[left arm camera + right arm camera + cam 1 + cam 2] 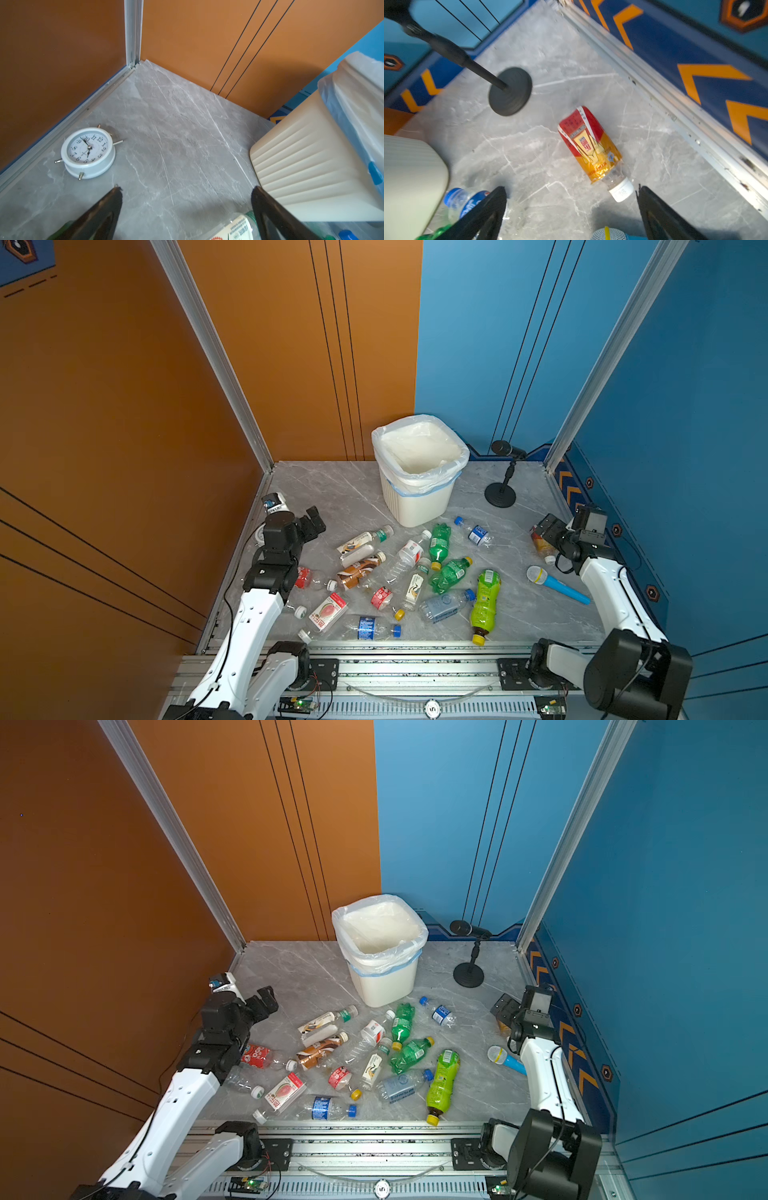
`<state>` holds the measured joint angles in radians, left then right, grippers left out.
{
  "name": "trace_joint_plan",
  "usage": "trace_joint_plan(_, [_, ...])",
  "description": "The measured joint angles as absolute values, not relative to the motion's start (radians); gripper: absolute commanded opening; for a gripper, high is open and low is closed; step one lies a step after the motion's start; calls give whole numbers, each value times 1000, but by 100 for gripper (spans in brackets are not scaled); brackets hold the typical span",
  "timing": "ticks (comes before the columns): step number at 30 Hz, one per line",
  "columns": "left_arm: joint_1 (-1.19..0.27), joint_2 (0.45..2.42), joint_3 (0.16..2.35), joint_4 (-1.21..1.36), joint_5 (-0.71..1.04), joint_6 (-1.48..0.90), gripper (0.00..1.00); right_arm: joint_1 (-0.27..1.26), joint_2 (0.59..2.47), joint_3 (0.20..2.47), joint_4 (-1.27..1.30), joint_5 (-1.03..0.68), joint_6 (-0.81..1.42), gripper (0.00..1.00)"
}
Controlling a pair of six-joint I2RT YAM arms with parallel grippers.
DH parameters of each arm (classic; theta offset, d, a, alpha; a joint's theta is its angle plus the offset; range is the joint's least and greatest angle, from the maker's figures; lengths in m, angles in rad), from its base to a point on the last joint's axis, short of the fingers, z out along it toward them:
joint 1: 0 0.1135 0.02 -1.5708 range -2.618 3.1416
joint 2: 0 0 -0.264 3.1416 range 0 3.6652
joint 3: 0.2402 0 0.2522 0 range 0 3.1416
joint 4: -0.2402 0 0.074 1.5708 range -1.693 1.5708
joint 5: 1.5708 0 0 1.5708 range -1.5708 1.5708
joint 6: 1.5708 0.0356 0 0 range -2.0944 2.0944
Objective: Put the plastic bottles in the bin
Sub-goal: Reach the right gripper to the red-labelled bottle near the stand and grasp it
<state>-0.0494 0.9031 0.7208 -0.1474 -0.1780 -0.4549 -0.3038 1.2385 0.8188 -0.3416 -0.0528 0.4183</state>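
The white ribbed bin (419,489) with its bag liner stands at the back middle of the grey table. Several plastic bottles lie scattered in front of it, among them a lime-yellow one (484,601), two green ones (439,541) and a blue-labelled clear one (477,533). My left gripper (313,524) hovers open left of the pile, with bare table between its fingers (187,191). My right gripper (544,529) is open at the right edge, above a red-and-yellow bottle (589,145) with a white cap; nothing is held.
A white alarm clock (88,152) lies near the left wall. A black microphone stand (500,493) is at the back right, and a blue-handled toy microphone (555,584) lies on the right. Walls close three sides; a metal rail runs along the front.
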Motion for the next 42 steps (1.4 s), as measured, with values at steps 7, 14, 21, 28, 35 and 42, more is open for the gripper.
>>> trace_joint_plan(7, [-38,903,720,-159,-137,-472,98,-320,1376,874,-372,-36,400,99])
trace_joint_plan(14, [-24,903,716,-154,-106,-473,98,-305,1504,927,-368,-11,369,100])
trace_joint_plan(21, [-17,891,685,-146,-100,-479,98,-287,1638,1003,-365,4,335,99])
trace_joint_plan(28, [-7,896,685,-133,-85,-481,98,-287,1701,1032,-361,3,312,91])
trace_joint_plan(35, [-7,921,685,-123,-57,-495,98,-289,1744,1048,-327,-50,316,78])
trace_joint_plan(42, [-6,928,685,-123,-46,-508,98,-289,1766,1063,-313,-97,333,59])
